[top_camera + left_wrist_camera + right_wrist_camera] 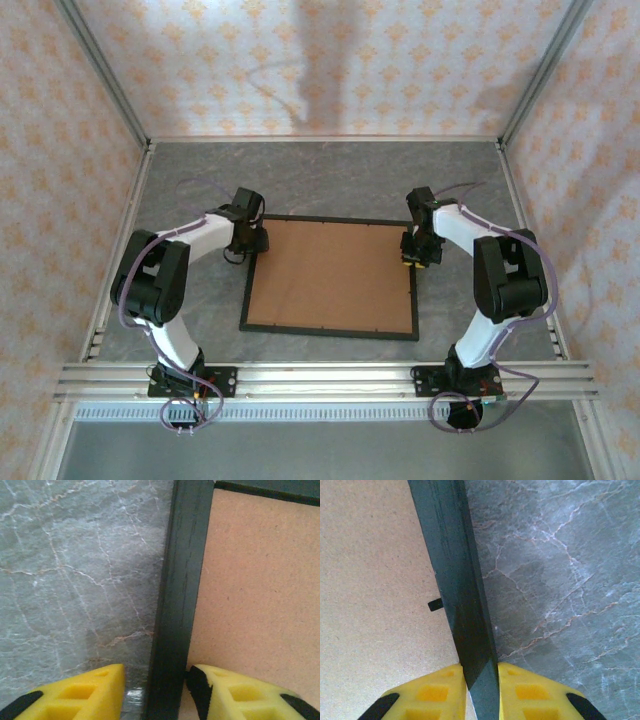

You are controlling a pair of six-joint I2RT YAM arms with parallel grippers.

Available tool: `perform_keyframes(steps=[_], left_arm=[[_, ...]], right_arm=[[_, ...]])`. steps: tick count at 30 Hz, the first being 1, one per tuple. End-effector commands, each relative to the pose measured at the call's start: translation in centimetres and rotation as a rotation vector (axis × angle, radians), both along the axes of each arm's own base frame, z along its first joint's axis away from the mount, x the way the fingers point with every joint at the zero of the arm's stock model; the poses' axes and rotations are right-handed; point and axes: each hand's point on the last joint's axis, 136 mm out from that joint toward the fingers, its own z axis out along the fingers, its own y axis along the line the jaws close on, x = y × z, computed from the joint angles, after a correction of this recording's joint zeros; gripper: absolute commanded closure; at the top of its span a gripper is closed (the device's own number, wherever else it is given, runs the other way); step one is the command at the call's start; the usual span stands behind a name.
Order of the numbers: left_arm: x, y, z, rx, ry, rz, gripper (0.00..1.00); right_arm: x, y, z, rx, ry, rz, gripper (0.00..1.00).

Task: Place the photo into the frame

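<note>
Thin black rectangular picture frame (pixel 330 332) lies flat mid-table on the grey marbled tabletop (pixel 200 190), with the brown fibreboard backing panel (pixel 330 275) face up inside it. Its long axis runs left to right. Near the far-left corner, the left gripper (pixel 156 680) straddles the left rail, jaws slack, outer finger clear of the rail. On the right rail, toward its far end, the right gripper (pixel 481 672) is clamped from both sides.

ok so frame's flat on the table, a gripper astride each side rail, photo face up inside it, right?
No: inside the frame is a plain brown backing board, not the photo face up, as the top external view shows. The frame does lie flat on the table, with the left gripper and right gripper each astride a side rail.
</note>
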Motion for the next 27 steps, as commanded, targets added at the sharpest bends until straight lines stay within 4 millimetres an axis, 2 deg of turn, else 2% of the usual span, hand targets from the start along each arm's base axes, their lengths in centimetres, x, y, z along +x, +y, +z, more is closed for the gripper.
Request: perform_keyframes(steps=[1, 4, 8, 16, 19, 23, 27], left_arm=[[-0.8, -1.3, 1.4, -0.012, -0.004, -0.049, 0.52], [-1.0, -0.7, 3.4, -0.009, -0.055, -0.029, 0.47], [-2.8, 0.2, 4.9, -0.036, -0.089, 0.008, 0.46], [-10.3, 1.3, 3.7, -0.114, -0.009, 0.073, 0.58], [-12.4, 1.6, 3.1, -0.124, 0.016, 0.097, 0.61], [-14.0, 1.4, 2.2, -0.134, 0.054, 0.107, 0.64], [-14.4, 1.1, 1.0, -0.129, 0.080, 0.100, 0.65]], right_arm=[[0.9, 0.2, -0.8, -0.022, -0.019, 0.011, 0.81], [0.9, 0.2, -0.8, -0.024, -0.019, 0.012, 0.81], [0.9, 0.1, -0.7, -0.028, -0.022, 0.011, 0.81], [0.9, -0.1, -0.7, -0.035, -0.025, 0.013, 0.81], [0.8, -0.1, -0.7, -0.035, -0.024, 0.016, 0.81], [0.8, -0.1, -0.7, -0.036, -0.025, 0.017, 0.81], [0.8, 0.0, -0.8, -0.032, -0.024, 0.017, 0.81]])
